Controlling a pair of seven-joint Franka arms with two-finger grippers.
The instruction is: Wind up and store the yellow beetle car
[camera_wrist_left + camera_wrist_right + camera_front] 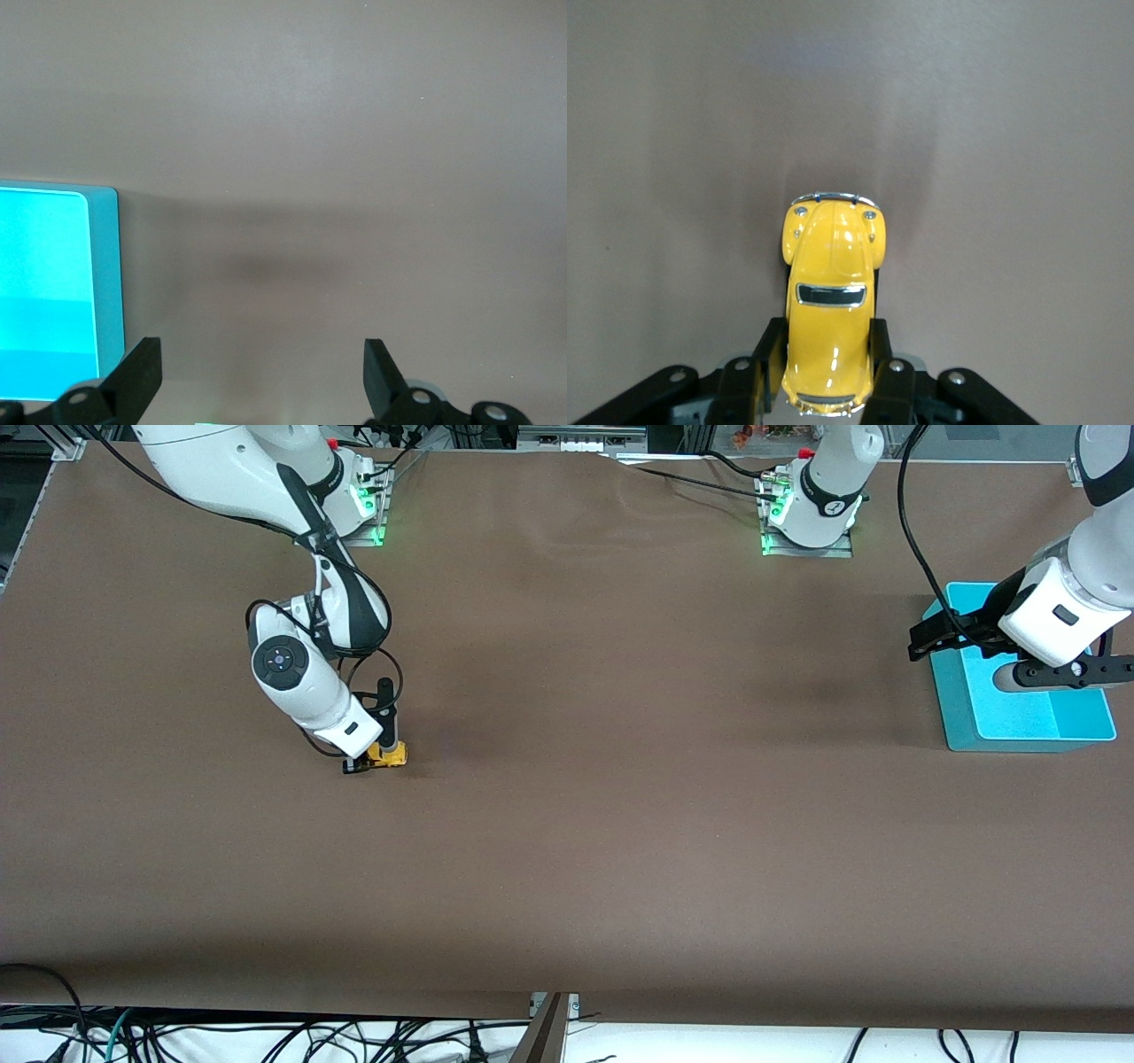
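Note:
The yellow beetle car (391, 755) is down at the brown table, toward the right arm's end. My right gripper (376, 761) is shut on it. In the right wrist view the two black fingers (879, 354) press the sides of the car (831, 266) at its rear half, and its rounded nose sticks out past them. My left gripper (1072, 675) hangs open over the teal box (961, 691) at the left arm's end of the table. In the left wrist view that gripper (263, 376) has nothing between its fingers.
The teal box (106, 266) is an open shallow container with a lighter inside. Brown cloth (620, 824) covers the table. Cables hang below the table edge nearest the front camera (266, 1036).

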